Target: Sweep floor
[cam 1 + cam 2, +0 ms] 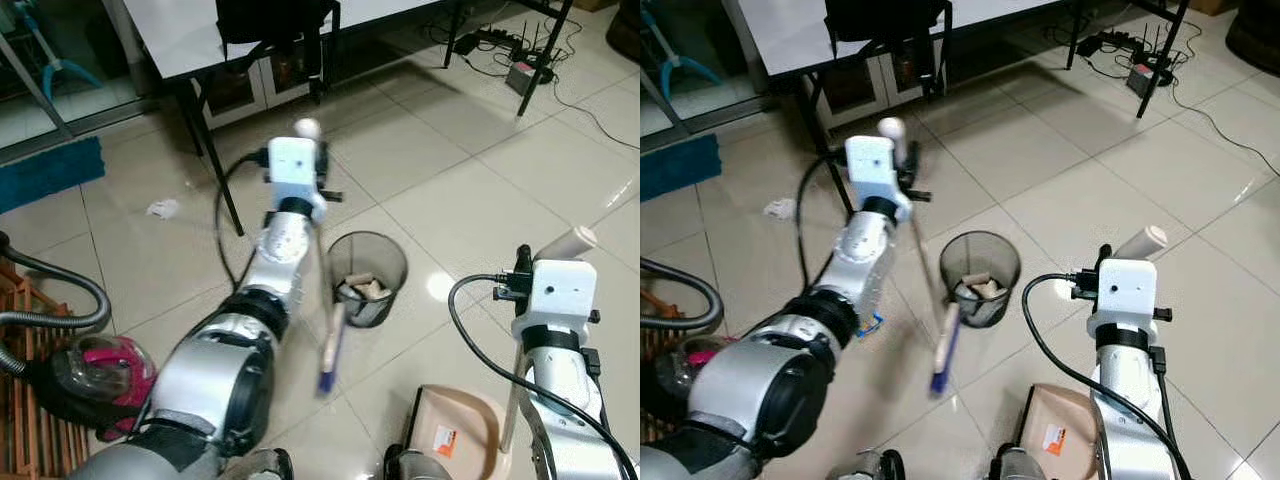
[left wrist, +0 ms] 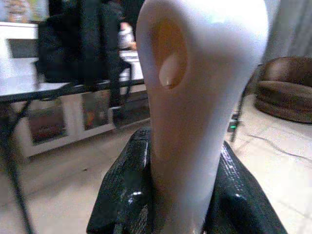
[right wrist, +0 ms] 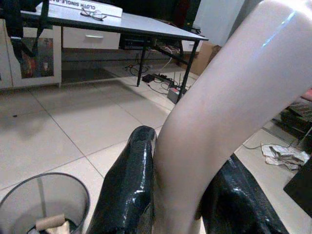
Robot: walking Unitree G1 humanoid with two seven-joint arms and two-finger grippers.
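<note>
Left arm stretched forward toward 12 o'clock, wrist raised, left tool (image 2: 183,195) clamped on pale broom handle (image 2: 195,97). Right arm bent at 4 o'clock, wrist upright, right tool (image 3: 180,195) clamped on cream dustpan handle (image 3: 219,112).
</note>
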